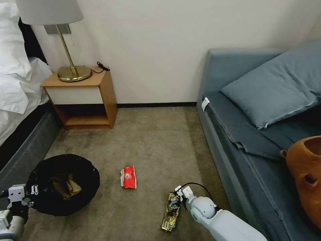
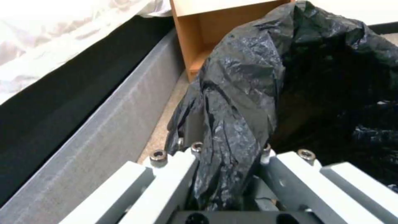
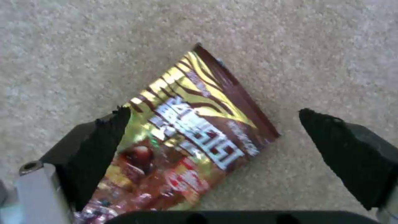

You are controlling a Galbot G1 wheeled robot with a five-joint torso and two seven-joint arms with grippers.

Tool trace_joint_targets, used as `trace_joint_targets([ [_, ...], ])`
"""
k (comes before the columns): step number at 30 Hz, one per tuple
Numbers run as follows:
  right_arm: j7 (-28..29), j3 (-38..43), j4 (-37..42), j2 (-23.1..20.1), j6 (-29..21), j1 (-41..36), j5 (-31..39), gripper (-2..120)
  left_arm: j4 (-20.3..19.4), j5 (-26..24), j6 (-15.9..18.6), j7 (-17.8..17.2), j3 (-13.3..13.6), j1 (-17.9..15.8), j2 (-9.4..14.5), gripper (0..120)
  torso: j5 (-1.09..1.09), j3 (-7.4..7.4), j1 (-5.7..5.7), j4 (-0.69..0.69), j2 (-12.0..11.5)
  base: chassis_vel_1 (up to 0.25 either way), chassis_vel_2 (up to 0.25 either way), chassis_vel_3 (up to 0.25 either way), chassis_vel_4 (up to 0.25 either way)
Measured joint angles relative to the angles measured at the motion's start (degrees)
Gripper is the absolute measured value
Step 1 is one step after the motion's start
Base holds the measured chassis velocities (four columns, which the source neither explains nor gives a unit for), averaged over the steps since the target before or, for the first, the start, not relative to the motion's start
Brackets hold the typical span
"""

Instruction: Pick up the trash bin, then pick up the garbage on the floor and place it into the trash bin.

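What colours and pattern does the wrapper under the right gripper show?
Gold with brown stripes on the wrapper, clearest in the right wrist view.

Black bag (image 1: pixel 63 184), red packet (image 1: pixel 128 177), gold-brown striped wrapper (image 3: pixel 186 137) — beige carpet (image 1: pixel 153 144), grey-blue sofa (image 1: pixel 254 134)

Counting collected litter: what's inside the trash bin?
Inside the trash bin, a crumpled tan paper bag lies on the black liner; anything beneath it is hidden.

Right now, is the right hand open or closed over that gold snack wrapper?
Open. The right hand has its two black fingers spread wide, with the wrapper lying flat on the carpet between them.
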Motion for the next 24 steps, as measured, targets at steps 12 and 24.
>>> trace_joint_targets([
  [12, -1.1, 0.4, -2.9, 1.3, 1.3, 0.0, -0.5, 100, -0.3, 0.3, 0.4, 0.0, 0.2, -0.4, -0.3, 3, -0.01, 0.0, 0.0, 0.0, 0.0, 0.0, 0.0, 0.0, 0.0],
  [24, -2.9, 0.6, -3.8, 1.7, 2.4, 0.0, -1.0, 76, -0.4, 0.6, 0.9, -0.1, 0.7, -1.4, -0.4, 3, -0.01, 0.0, 0.0, -0.01, 0.0, 0.0, 0.0, 0.0, 0.0],
])
